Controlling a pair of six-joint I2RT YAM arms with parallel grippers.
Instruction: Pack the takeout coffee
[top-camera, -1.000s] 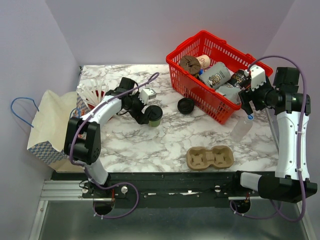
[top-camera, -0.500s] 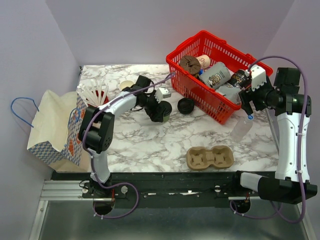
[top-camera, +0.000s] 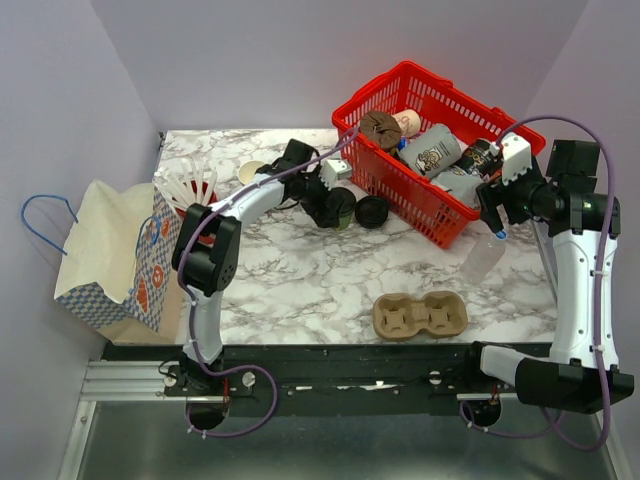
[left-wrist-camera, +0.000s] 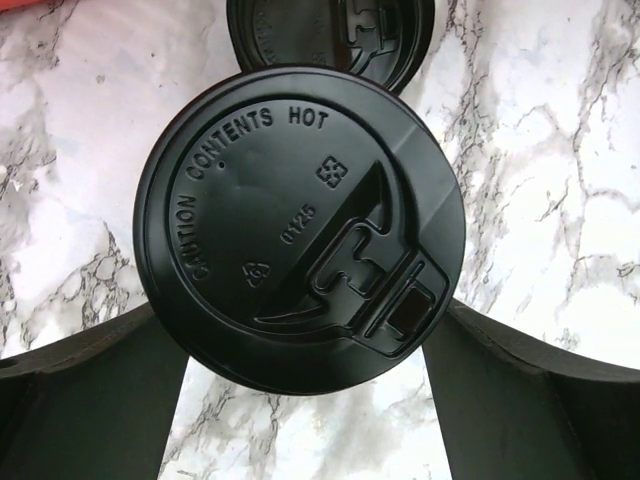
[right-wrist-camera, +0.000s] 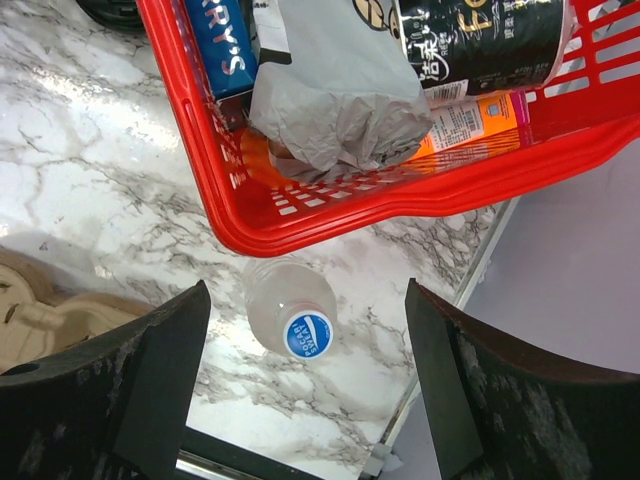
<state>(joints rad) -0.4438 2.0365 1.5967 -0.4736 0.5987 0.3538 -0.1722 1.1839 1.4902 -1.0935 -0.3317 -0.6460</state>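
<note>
The takeout coffee (top-camera: 339, 207) is an olive-green cup with a black lid. It stands on the marble table, just left of a loose black lid (top-camera: 372, 211). My left gripper (top-camera: 330, 205) is open around the cup. In the left wrist view the lid (left-wrist-camera: 300, 225), marked "CAUTION CONTENTS HOT", fills the frame and hides the cup body. My left gripper (left-wrist-camera: 303, 395) has a finger on each side below the lid. The loose lid (left-wrist-camera: 330, 35) lies just beyond. My right gripper (top-camera: 497, 213) is open and empty, hovering at the basket's right end.
A red basket (top-camera: 395, 195) of packaged goods stands at the back right. A clear bottle (top-camera: 482, 258) stands beside it, under my right gripper (right-wrist-camera: 305, 300). A cardboard cup carrier (top-camera: 420, 315) lies near the front. A paper bag (top-camera: 100, 255), a red cup (top-camera: 195, 190) and a lidless paper cup (top-camera: 253, 172) are on the left.
My left gripper has moved the lidded cup to the right and farther back, from mid-table to beside the loose lid near the basket. The right arm has barely moved.
</note>
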